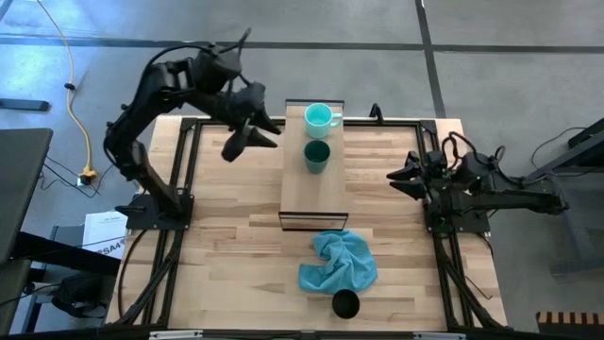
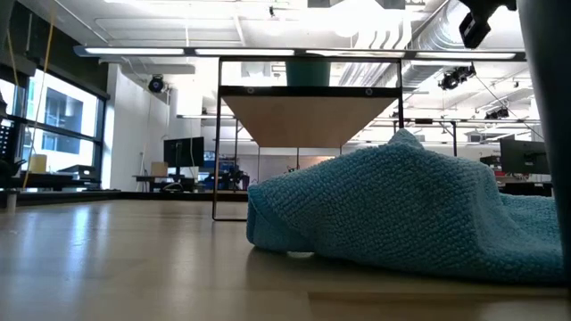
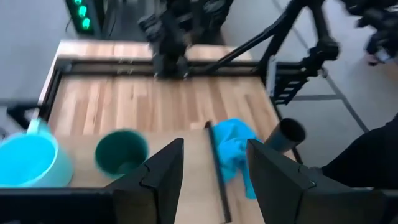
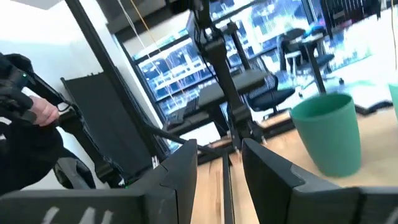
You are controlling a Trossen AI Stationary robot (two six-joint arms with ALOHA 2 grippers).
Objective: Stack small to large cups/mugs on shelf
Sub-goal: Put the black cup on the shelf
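The light turquoise mug (image 1: 319,117) and the dark green cup (image 1: 316,156) stand upright on their bases on the far half of the shelf (image 1: 311,194). Both also show in the left wrist view, the mug (image 3: 28,163) beside the green cup (image 3: 121,152). The black cup (image 1: 345,303) stands on the tabletop near the front edge, just in front of the blue cloth (image 1: 340,262). My left gripper (image 1: 253,142) hangs open and empty above the table, left of the shelf's far end. My right gripper (image 1: 398,177) is open and empty at the table's right side, facing the green cup (image 4: 329,134).
The blue cloth lies bunched on the tabletop between the shelf's near end and the black cup, and it fills the lower right of the low view (image 2: 410,209). The shelf stands raised on a dark frame (image 2: 308,89). Bare tabletop (image 1: 226,255) lies left of the shelf.
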